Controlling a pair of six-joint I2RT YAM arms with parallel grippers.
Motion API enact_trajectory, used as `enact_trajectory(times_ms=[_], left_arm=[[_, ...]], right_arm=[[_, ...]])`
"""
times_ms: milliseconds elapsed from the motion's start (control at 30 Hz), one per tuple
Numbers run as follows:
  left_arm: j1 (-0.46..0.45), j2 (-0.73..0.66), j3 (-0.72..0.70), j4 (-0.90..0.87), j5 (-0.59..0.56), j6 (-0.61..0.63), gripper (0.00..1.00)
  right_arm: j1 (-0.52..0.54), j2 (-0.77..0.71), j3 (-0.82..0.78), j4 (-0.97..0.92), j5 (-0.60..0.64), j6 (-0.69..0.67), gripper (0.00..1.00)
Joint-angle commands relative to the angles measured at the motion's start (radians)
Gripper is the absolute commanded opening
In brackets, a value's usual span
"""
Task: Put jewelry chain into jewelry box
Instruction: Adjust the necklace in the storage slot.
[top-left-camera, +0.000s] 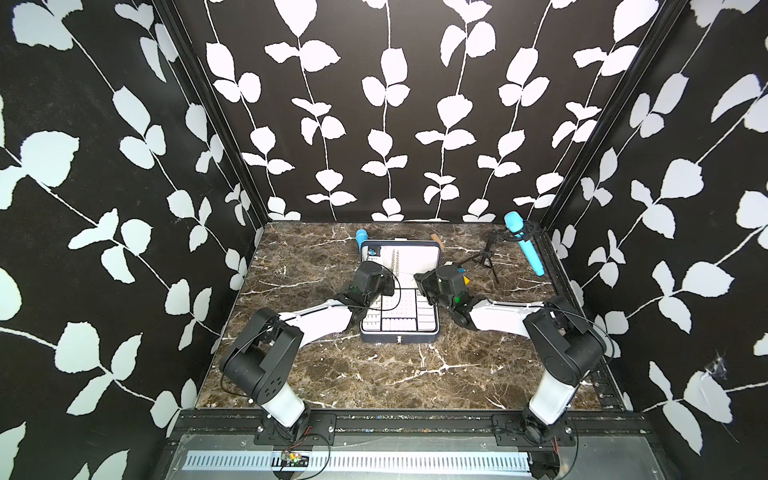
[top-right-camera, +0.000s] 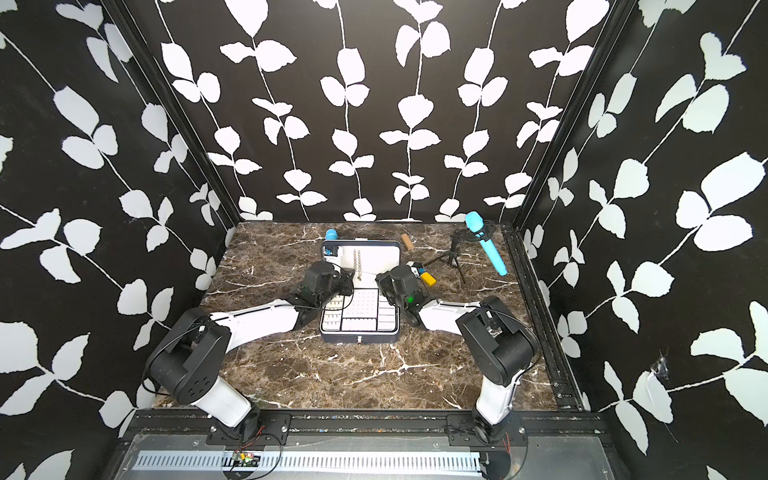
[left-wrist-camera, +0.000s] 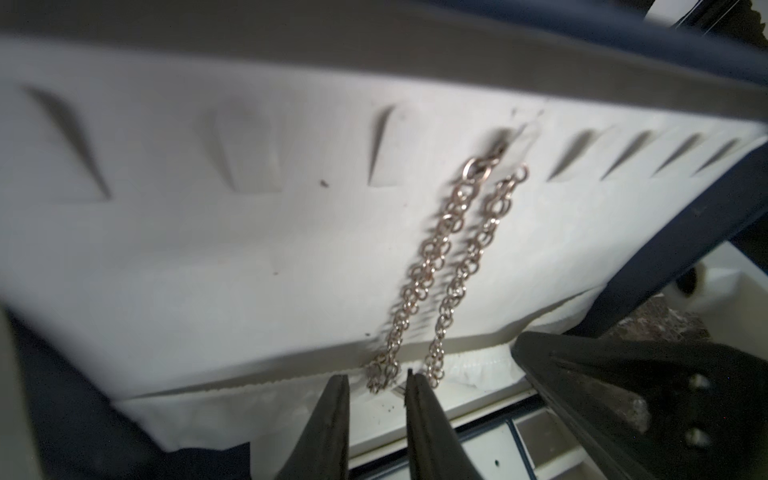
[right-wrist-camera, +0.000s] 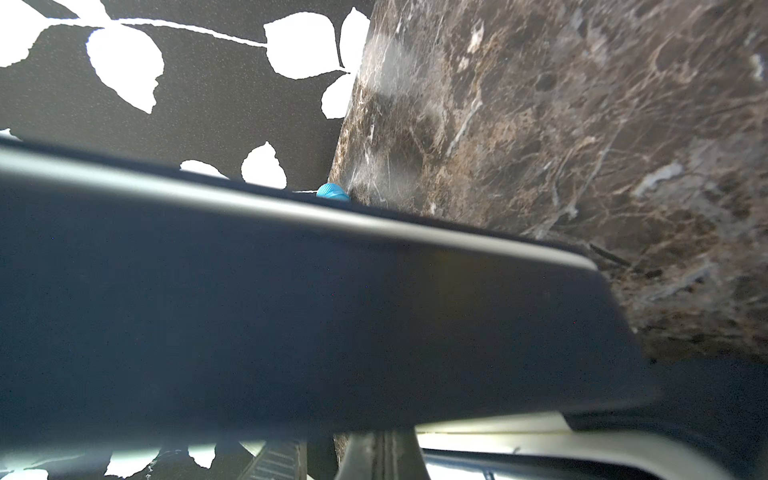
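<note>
**Trainee:** Reading from the left, what does the left arm show?

**Operator:** In the left wrist view my left gripper (left-wrist-camera: 378, 380) stands narrowly parted. Its two black fingers flank the lowest links without pinching them, so I hold nothing there.

**Trainee:** And the chain?

**Operator:** The thin silvery link jewelry chain (left-wrist-camera: 422, 270) hangs in two strands down the white lining of the upright lid (left-wrist-camera: 208, 249). Its top end is caught at one of the slots and its bottom loop reaches the edge of the gathered pocket. The lid belongs to the dark navy, rounded, hinged jewelry box (top-left-camera: 415, 337), which lies open on the brown marble table (top-left-camera: 374, 374). I see no chain in the white compartmented tray (top-left-camera: 399, 309) below.

**Trainee:** The right arm?

**Operator:** My right gripper (right-wrist-camera: 380, 446) is closed, fingers together and pinching the edge of the gathered pocket, by the lid's right edge. The lid's navy outside fills its wrist view. I cannot tell whether it presses on the lid.

**Trainee:** Which step is this?

**Operator:** I judge it the placing step, near its end: the chain hangs inside the box and nothing grips it. The next move calls for drawing my left fingers straight back, clear of the bottom loop, so that the hooked end does not slip.
</note>
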Motion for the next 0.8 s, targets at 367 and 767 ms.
enact_trajectory(times_ms=[367,767], left_arm=[[0.006,0.063,0.073,-0.032,0.008,0.012,0.20],[0.006,0.044,0.076,-0.012,-0.009,0.011,0.00]], right_arm=[[0.002,-0.027,-0.014,0.008,-0.035,-0.001,0.00],[-0.001,-0.034,-0.016,0.005,-0.035,-0.002,0.00]])
